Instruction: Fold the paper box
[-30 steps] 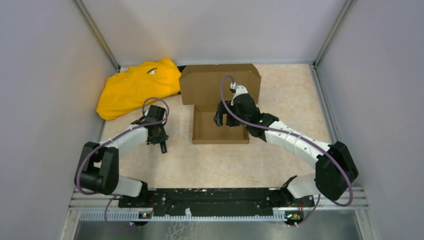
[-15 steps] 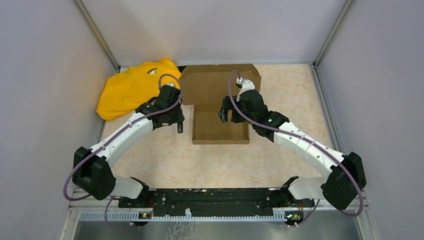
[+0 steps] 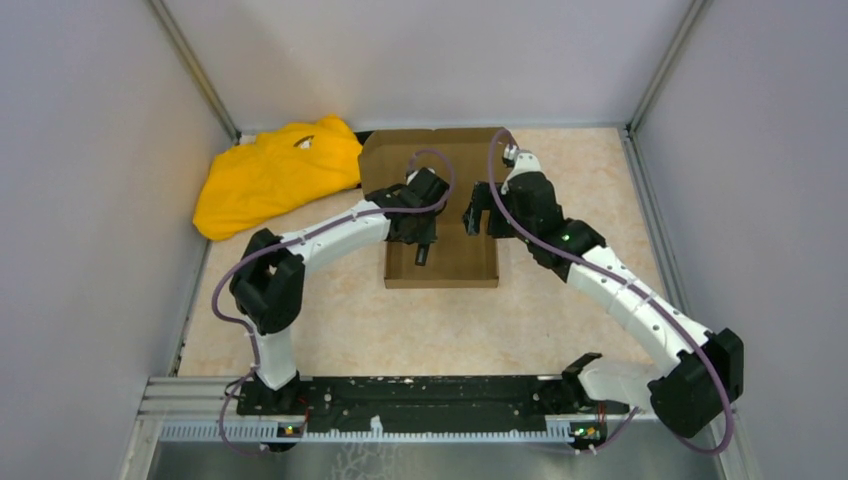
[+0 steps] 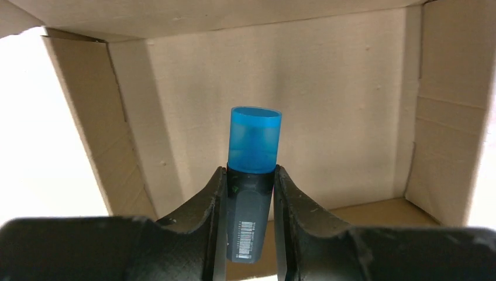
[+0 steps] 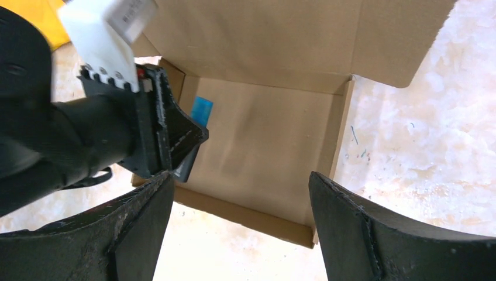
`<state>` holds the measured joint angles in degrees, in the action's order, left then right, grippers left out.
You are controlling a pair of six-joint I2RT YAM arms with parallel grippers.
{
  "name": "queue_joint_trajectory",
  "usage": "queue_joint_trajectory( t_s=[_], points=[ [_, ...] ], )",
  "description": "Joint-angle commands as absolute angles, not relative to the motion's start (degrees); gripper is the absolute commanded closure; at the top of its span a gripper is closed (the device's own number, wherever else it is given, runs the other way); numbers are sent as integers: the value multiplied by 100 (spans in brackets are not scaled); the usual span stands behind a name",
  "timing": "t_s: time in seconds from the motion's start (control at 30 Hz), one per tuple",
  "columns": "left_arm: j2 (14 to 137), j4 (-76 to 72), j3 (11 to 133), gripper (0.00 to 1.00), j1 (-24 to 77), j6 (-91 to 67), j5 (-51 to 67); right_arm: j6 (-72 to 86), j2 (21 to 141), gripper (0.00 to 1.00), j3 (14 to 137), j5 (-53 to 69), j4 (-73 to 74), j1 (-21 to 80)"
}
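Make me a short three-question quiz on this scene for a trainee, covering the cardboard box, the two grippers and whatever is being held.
1. True or false: the left gripper is shut on a blue-capped marker above the open paper box.
2. Where does the yellow cloth lie?
A. Inside the box
B. Beside the box, on the left arm's side
C. At the near edge, by the arm bases
3. Fill in the blank: the right gripper hangs over the box with its jaws ____ and nothing between them.

Key: 1 true; 2 B; 3 open.
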<state>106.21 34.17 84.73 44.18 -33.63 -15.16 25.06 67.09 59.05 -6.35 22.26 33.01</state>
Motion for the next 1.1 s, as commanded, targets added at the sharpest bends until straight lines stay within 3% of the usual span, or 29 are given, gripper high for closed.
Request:
queue_joint_trajectory(
  t_s=[0.0, 0.17, 0.3, 0.4, 0.57, 0.63, 0.67, 0.87, 1.07],
  points=[
    [10870, 3070, 8611, 71, 4512, -3425, -1797, 2417, 6394, 16, 5946, -631, 2206, 3120],
    [11030, 2532, 8460, 65, 4526, -3327, -1824, 2403, 6337, 16, 5883, -598, 2228, 3055],
    [11013, 2239, 8340, 43, 4540, -3336, -1690, 2331, 6348, 15, 5915, -564, 2290, 3001],
    [10889, 2052, 8197, 28, 4528, -3307, -1645, 2296, 6404, 10, 5996, -501, 2373, 2944],
    [10565, 2182, 8201, 21, 4532, -3140, -1600, 2126, 6434, 1, 6213, -314, 2493, 2723],
    [10239, 2252, 8147, 13, 4541, -2998, -1624, 1879, 6454, 1, 6340, -179, 2483, 2521],
    [10048, 2258, 8099, 3, 4541, -2898, -1663, 1729, 6478, 1, 6409, -131, 2465, 2407],
    [9197, 2645, 8329, 1, 4265, -1899, -1542, 412, 6763, 4, 6838, 1161, 2015, 1665],
    [9319, 3670, 9407, 1, 3259, -959, -633, -1279, 7809, 5, 8222, 1725, 3043, 1276]
  ],
)
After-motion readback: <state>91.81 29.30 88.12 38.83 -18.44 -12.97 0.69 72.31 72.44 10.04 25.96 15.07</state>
